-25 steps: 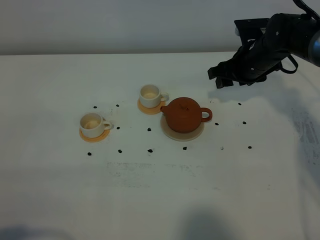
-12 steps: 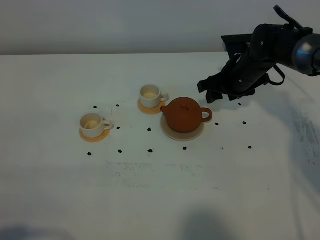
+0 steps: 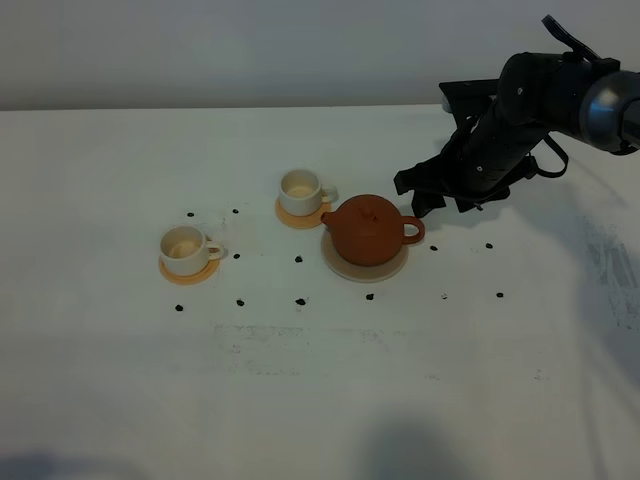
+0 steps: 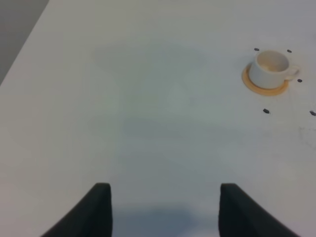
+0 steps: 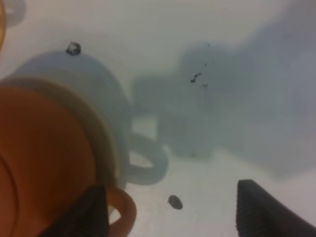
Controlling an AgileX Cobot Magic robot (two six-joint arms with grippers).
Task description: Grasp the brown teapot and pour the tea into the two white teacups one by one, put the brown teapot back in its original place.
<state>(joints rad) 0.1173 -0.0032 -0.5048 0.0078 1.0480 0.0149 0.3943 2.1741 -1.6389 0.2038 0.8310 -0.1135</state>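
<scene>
Overhead, the brown teapot (image 3: 365, 230) is seen on its beige disc (image 3: 366, 271), the right gripper (image 3: 425, 195) spread wide, empty, beside the handle (image 3: 413, 230). The left gripper (image 4: 165, 212), also spread and empty, is shown only by its wrist camera.

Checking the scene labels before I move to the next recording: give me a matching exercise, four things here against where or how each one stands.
Things:
1. brown teapot
2. right tool
3. front teacup
4. back teacup

Places or states:
A. open, near the teapot's handle
B. leftmost of all, on a coaster
C. on the beige disc
D. on a coaster close to the teapot's spout

Pairs: 1-C, 2-A, 3-B, 4-D
</scene>
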